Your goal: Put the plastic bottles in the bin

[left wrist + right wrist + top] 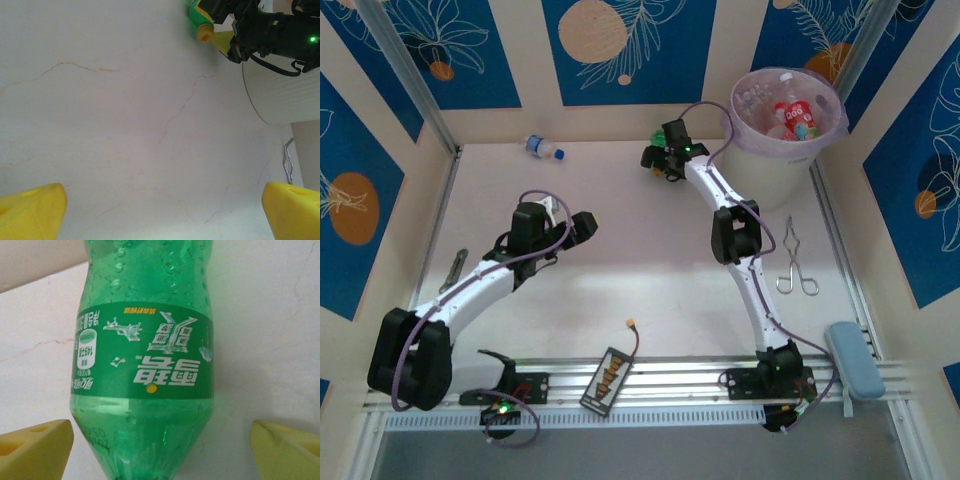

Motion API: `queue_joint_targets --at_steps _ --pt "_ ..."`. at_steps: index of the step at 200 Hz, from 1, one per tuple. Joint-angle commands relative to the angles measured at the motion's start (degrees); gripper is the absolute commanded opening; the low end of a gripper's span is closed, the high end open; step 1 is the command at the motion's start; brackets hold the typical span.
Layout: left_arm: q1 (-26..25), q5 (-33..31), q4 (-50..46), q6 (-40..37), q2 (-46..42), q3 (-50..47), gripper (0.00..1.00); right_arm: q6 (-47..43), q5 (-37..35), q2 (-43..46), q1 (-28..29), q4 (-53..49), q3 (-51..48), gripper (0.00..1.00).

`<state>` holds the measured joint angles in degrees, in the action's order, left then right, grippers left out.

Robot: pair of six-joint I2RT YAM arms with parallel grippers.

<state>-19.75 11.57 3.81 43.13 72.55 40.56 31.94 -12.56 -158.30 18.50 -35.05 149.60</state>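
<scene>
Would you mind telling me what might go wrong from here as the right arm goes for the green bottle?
The right gripper straddles the round green bottle with jaws open; closing off-centre could squeeze it out and send it rolling. The bin stands tall right beside that arm, so a low swing might hit its wall or snag the bag liner.

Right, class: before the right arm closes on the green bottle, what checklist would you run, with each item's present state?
1. Green bottle lies between the right fingers: ok, a gap on each side.
2. Right fingers level with the bottle's straight body: not ok, they flank its tapering shoulder.
3. Right fingers low enough around it: cannot tell.
4. Left fingers open, empty and well apart from the bottle: ok.
5. Bin has room on top: ok.
</scene>
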Motion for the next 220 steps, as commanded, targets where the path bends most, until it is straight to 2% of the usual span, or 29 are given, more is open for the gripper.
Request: queue_joint_targets --at_steps 1,34,88,174,220 --pt "0.8 1.4 1.3 0.6 0.5 0.7 1.0 5.6 3.6 -2.0 -1.9 1.3 1.9 0.89" --pt "0.8 1.1 1.1 0.4 0.1 0.7 1.0 7.1 5.0 -2.6 -2.2 1.9 2.2 0.81" --pt "0.8 1.1 1.1 0.3 0.5 0.8 1.0 3.7 4.2 -1.5 -1.9 2.0 1.9 0.64" --pt "0.8 0.7 0.0 0.0 -1.1 0.8 1.0 -3.7 -1.5 6.6 1.2 6.5 -7.6 0.55" --pt "0.8 0.2 -1.2 -0.2 -2.9 0.8 1.0 -7.0 -3.8 14.5 3.2 10.0 -17.2 0.49"
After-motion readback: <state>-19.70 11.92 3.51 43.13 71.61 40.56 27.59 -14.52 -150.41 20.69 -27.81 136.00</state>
